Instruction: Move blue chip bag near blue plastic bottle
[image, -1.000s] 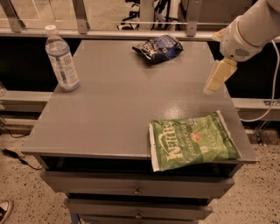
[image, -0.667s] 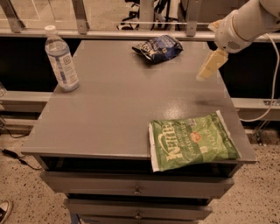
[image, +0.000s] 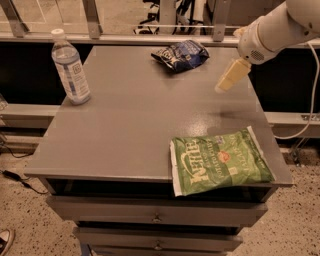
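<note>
The blue chip bag (image: 181, 55) lies wrinkled at the far middle of the grey table (image: 130, 125). The blue plastic bottle (image: 70, 67), clear with a white cap and pale label, stands upright near the table's left edge. My gripper (image: 223, 85) hangs above the table's right side, to the right of the chip bag and a little nearer than it, apart from it. Its cream finger (image: 231, 75) points down and left from the white arm (image: 280, 27).
A larger light-green Kettle chip bag (image: 220, 161) lies at the table's front right, overhanging the front edge. A metal railing (image: 150, 30) runs behind the table. Drawers (image: 155, 217) sit below the tabletop. A cable hangs at the right.
The gripper has moved away from me and to the left, from over the table's right edge toward the blue chip bag. The bags and bottle have not moved.
</note>
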